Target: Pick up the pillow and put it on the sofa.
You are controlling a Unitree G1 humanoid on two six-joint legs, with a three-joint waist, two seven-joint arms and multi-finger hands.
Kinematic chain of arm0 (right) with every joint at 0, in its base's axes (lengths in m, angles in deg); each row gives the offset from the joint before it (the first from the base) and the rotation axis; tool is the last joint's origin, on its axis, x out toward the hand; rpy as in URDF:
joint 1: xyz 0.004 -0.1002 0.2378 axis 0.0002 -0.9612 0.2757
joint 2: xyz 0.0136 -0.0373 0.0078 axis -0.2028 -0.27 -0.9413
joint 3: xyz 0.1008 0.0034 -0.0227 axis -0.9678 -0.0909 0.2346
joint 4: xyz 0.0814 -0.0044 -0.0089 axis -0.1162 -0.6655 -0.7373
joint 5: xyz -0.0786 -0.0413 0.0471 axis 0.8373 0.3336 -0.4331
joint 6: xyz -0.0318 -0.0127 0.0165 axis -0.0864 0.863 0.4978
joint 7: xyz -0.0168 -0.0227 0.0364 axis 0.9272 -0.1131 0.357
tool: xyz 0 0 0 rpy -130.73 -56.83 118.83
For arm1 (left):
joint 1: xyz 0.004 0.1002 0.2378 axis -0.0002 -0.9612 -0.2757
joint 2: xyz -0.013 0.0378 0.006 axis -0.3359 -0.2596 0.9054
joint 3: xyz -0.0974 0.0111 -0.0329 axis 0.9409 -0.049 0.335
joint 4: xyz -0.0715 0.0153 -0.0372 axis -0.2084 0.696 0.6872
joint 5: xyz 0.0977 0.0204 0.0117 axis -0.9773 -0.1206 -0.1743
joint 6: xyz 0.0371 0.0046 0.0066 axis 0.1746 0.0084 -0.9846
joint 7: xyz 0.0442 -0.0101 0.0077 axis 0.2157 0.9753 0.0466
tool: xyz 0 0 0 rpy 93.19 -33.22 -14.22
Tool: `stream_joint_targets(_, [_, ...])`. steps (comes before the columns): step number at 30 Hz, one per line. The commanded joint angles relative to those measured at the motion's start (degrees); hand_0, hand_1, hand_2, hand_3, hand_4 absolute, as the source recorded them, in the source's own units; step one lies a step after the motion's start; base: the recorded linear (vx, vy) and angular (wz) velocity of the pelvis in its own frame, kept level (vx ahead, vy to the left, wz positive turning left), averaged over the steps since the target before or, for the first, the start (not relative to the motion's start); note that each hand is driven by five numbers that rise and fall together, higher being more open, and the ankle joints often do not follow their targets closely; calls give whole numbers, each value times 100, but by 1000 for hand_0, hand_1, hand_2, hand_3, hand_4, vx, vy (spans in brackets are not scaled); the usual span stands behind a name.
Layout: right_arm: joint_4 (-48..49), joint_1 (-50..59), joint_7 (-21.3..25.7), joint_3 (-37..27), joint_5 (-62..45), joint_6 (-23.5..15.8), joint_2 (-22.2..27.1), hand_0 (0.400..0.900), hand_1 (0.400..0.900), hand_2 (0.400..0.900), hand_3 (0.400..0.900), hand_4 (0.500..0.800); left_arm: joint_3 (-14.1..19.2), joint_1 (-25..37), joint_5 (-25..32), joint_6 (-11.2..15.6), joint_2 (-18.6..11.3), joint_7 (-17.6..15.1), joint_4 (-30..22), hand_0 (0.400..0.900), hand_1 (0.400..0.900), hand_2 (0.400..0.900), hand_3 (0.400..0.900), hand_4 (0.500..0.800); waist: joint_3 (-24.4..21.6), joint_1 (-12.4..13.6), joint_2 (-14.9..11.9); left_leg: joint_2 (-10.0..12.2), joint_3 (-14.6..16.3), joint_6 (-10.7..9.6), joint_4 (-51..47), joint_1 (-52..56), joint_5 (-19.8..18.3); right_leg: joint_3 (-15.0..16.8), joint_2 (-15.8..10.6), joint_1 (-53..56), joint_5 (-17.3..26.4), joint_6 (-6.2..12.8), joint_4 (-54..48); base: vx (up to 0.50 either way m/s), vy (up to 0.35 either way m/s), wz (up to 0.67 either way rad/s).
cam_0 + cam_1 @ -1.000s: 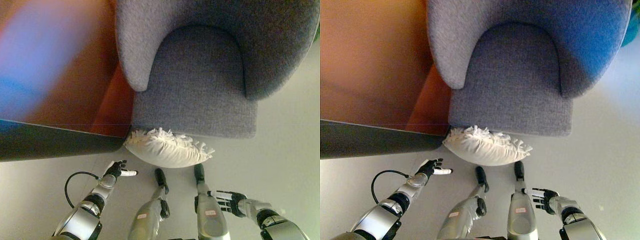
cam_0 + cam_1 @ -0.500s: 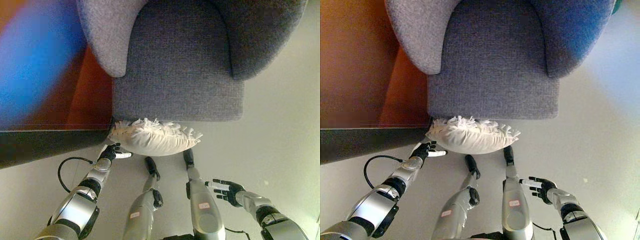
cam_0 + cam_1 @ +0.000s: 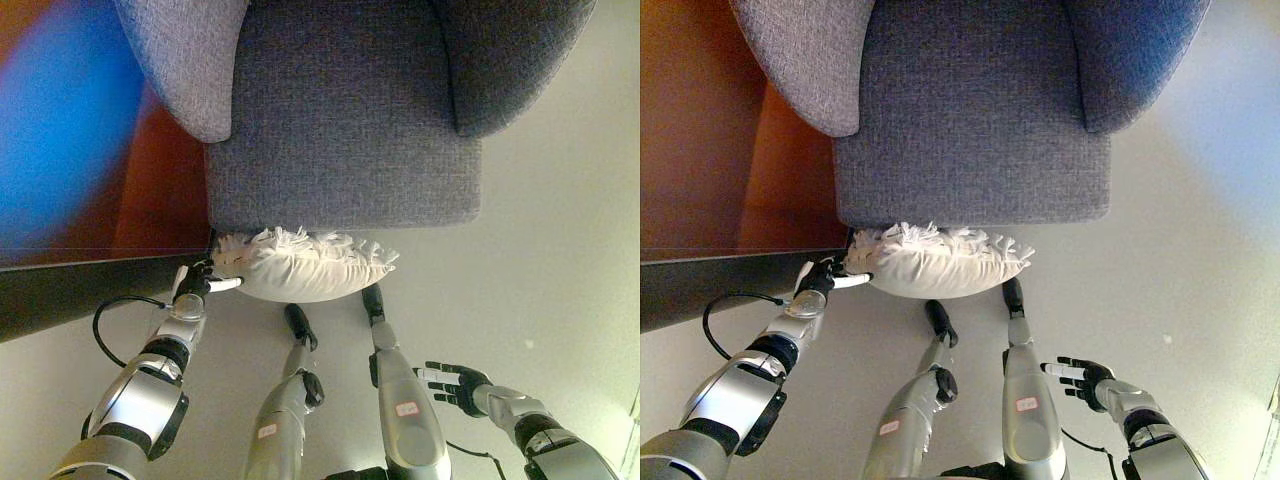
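Left hand (image 3: pixel 193 284): fingers straight and apart, white tips touching the left end of the cream fringed pillow (image 3: pixel 300 268). Right hand (image 3: pixel 455 383): fingers spread, holding nothing, near right above the floor (image 3: pixel 560 250). The pillow lies on the floor against the grey sofa (image 3: pixel 340 120) front edge.

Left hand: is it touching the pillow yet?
Touching. In the right eye view the left hand lies against the pillow at its left end, no gap between them.
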Motion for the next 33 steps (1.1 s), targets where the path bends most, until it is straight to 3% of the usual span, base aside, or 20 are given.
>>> stream_joint_targets(1, [-202,-333,-119,163,-19,91,319,900,900,900,900,800,232,411,130,-61,-372,-319,462,900,900,900,900,800,93,-75,89,-86,176,-638,72,-200,183,337,193,-627,65,282,415,-6,8,-4])
stream_joint_targets(3, [-197,-340,-133,157,-6,110,328,900,900,900,900,800,252,483,184,-128,-394,-328,472,900,900,900,900,800,93,-95,96,-79,196,-640,75,-208,190,338,193,-635,63,279,416,2,9,-4])
stream_joint_targets(14, [-215,-181,-176,196,12,159,348,900,900,900,900,800,177,1060,338,71,-457,-133,535,900,900,900,900,800,93,-212,65,19,311,-702,72,-521,299,419,280,-924,123,282,406,5,-8,-6])
stream_joint_targets(20, [-169,-226,-148,225,-12,67,319,900,900,900,900,800,34,1147,508,168,-461,-134,139,900,900,900,900,800,93,-199,55,80,364,-720,46,-750,320,435,297,-1146,162,313,374,-7,-18,-5])
stream_joint_targets(33, [-73,-114,-16,374,-162,-29,205,900,900,900,900,800,-139,1361,1015,535,-147,-137,-489,900,900,900,900,800,93,-117,-2,122,382,-765,48,-1203,392,384,249,-1530,267,380,312,-14,-15,4])
